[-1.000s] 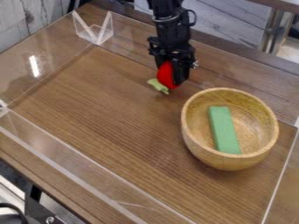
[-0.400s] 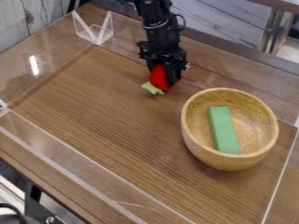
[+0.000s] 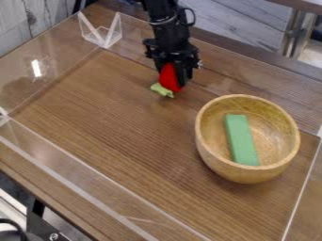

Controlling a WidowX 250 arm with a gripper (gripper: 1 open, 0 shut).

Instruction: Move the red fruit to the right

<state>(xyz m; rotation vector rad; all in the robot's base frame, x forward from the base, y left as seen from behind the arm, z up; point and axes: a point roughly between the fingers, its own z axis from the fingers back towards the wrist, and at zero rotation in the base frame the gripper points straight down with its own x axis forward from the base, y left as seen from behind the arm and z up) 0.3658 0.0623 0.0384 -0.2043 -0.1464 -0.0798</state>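
Claw (image 3: 170, 77) points steeply down, closed on the red fruit (image 3: 169, 75); fruit sits low over the wooden counter (image 3: 113, 122), its green cap (image 3: 161, 89) poking out toward the lower left; wooden bowl (image 3: 214, 151) well apart to the lower right, holding a flat green block (image 3: 240, 139).

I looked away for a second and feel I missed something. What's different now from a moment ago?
The hand, closed on the red fruit, has carried it a little toward the picture's left and slightly farther back, away from the wooden bowl. Nothing was let go; the grip looks the same. The bowl and the green block lying in it have not moved.
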